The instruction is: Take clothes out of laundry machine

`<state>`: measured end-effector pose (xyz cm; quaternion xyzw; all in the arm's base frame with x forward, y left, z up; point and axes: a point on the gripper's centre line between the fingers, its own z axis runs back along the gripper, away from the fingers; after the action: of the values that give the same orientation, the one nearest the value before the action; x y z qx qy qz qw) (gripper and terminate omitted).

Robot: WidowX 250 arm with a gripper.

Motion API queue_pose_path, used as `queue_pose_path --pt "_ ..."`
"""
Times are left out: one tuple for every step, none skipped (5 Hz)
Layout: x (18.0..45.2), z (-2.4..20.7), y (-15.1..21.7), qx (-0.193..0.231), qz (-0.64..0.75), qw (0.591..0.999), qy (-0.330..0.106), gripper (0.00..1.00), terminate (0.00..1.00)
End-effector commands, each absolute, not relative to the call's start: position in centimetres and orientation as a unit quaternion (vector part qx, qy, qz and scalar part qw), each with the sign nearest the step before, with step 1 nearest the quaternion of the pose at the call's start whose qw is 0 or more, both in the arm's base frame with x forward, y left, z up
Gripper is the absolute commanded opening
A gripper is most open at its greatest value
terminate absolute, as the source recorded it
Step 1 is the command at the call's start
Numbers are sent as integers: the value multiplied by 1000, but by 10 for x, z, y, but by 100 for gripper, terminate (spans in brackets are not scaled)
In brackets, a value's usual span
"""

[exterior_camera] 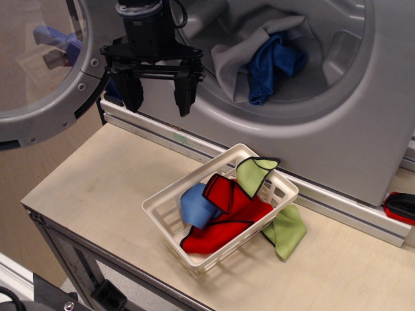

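Observation:
The grey laundry machine [363, 142] fills the back, its round glass-windowed door [39, 65] swung open to the left. In the drum mouth a light grey cloth [230, 61] hangs over the rim, with a royal-blue cloth [272, 65] lying on it. My gripper [157, 97] hangs in front of the machine, left of the drum mouth and above the table. Its two black fingers [131, 92] are spread apart with nothing between them. It is clear of both cloths.
A white slatted basket [172, 217] sits on the beige table [97, 181], holding a red black-edged cloth [227, 217], a light blue cloth [196, 206] and a lime-green cloth [253, 173]. Another lime-green cloth [285, 232] lies by the basket. A red-black object [401, 206] lies at the right edge.

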<state>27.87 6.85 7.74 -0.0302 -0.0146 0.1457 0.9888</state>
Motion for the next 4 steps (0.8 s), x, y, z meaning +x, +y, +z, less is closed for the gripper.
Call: queue_pose_path --pt "279 77 68 -30 146 989 -15 100 0" --pt "290 87 60 -36 147 986 -65 100 0" --pt "305 97 60 -41 145 982 -110 100 0" --pt "326 109 56 -48 151 973 -167 100 0"
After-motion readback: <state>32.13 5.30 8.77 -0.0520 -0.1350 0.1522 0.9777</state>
